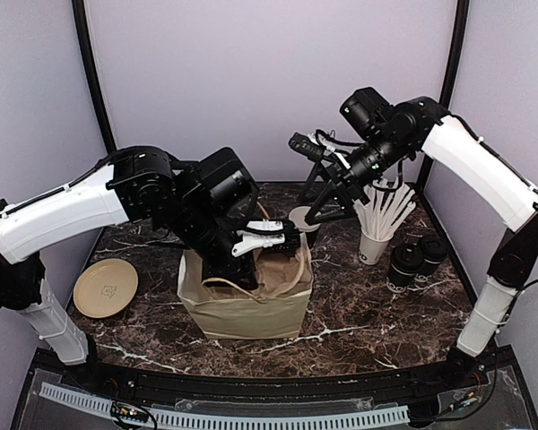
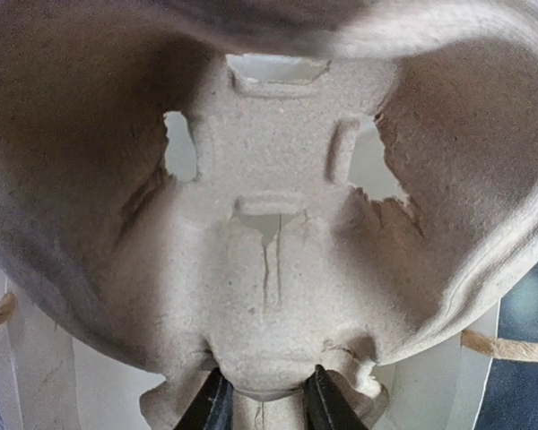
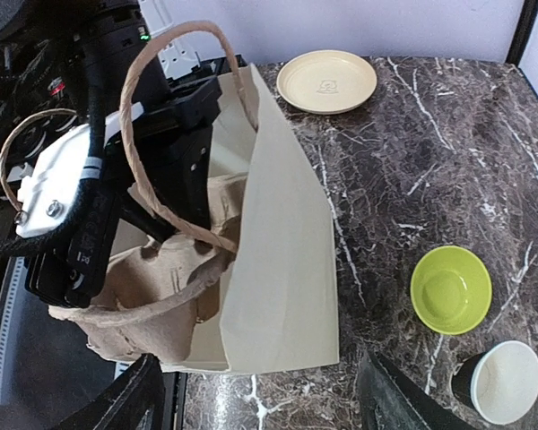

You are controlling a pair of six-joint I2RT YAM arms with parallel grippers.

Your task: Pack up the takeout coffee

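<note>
A brown pulp cup carrier point(image 3: 139, 287) sits tilted in the mouth of a beige paper bag point(image 1: 242, 309). My left gripper point(image 2: 271, 399) is shut on the carrier's middle, seen from above as the left gripper point(image 1: 285, 242) over the bag's opening. An open takeout coffee cup point(image 3: 507, 381), black with a white inside, stands behind the bag and shows as the cup point(image 1: 303, 218) in the top view. Two lidded black cups point(image 1: 417, 260) stand at the right. My right gripper point(image 3: 255, 408) hangs open and empty above the bag's far side, the right gripper point(image 1: 321, 199) near the open cup.
A lime-green bowl point(image 3: 450, 288) lies beside the open cup. A white cup holding white sticks point(image 1: 374, 242) stands left of the lidded cups. A tan plate point(image 1: 105, 287) rests at the left. The bag's paper handles point(image 3: 175, 107) arch over its opening.
</note>
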